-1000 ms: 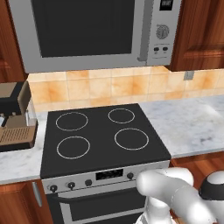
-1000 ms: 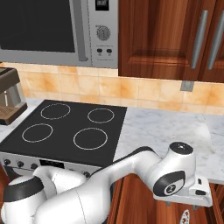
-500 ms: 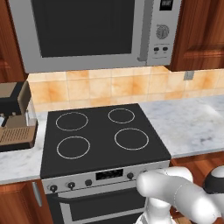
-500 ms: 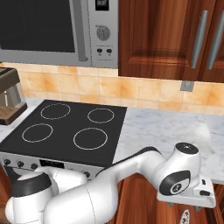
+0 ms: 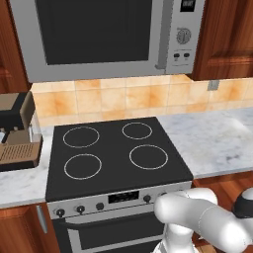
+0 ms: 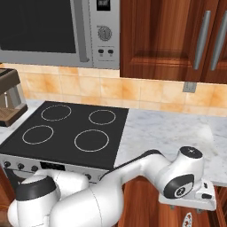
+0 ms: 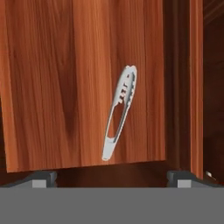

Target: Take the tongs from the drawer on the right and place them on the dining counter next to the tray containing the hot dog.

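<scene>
On the far left of the worktop sits the coffee machine (image 5: 17, 131), and beside it the black stove (image 5: 111, 153) with its four rings, the microwave (image 5: 106, 34) hanging above. Moving right, there's the marble worktop (image 6: 177, 133) under the wooden wall cabinets (image 6: 173, 40), and the white arm (image 6: 133, 177) reaches low past the counter edge towards the right-hand side. Down there the hand camera looks straight into the open drawer (image 7: 52, 87): a bare wooden floor with the tongs (image 7: 119, 111) lying flat on it, slim and silver, slightly slanted, right of the middle and with the lower end close to the near wall. The gripper (image 7: 111, 177) hangs above them with its jaws spread wide, one tip either side at the near edge of the view, holding nothing and not yet touching the metal. So the drawer is out and the tool is lined up, which looks like the approach stage. Everything else remains: descend, close on the tongs, lift them clear, then carry them across to the dining counter and set them beside the tray with the hot dog.
</scene>
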Robot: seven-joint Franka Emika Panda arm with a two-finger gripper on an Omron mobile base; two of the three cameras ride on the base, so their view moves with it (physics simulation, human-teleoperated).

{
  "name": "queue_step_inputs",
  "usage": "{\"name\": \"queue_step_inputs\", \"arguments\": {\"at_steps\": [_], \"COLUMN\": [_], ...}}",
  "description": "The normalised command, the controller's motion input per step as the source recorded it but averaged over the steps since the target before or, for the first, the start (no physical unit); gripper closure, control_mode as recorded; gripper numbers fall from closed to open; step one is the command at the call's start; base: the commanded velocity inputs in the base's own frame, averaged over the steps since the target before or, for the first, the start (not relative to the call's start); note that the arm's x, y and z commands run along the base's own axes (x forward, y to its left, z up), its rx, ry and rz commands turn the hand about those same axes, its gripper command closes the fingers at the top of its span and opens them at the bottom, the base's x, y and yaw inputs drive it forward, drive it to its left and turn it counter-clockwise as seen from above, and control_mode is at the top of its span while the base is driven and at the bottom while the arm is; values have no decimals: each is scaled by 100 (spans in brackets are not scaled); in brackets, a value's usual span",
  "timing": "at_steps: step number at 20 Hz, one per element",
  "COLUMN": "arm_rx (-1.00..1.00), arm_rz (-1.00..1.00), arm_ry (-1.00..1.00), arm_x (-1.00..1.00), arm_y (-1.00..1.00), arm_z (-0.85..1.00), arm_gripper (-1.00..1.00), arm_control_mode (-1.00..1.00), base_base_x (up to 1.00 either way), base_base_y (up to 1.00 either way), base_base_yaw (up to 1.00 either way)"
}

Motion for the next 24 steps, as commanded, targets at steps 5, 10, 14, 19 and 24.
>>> {"name": "queue_step_inputs", "arguments": {"at_steps": [5, 10, 14, 19, 24], "arm_rx": [1, 10, 13, 10, 0], "arm_rz": [0, 0, -1, -1, 0], "arm_ry": [-3, 0, 0, 0, 3], "arm_x": [18, 8, 1, 1, 17], "arm_y": [5, -17, -59, -39, 1], "arm_z": [-3, -11, -16, -3, 0], "arm_gripper": [-100, -100, -100, -100, -100], "arm_control_mode": [-100, -100, -100, -100, -100], "base_base_x": [0, 0, 0, 0, 0], "base_base_y": [0, 0, 0, 0, 0], "base_base_yaw": [0, 0, 0, 0, 0]}}
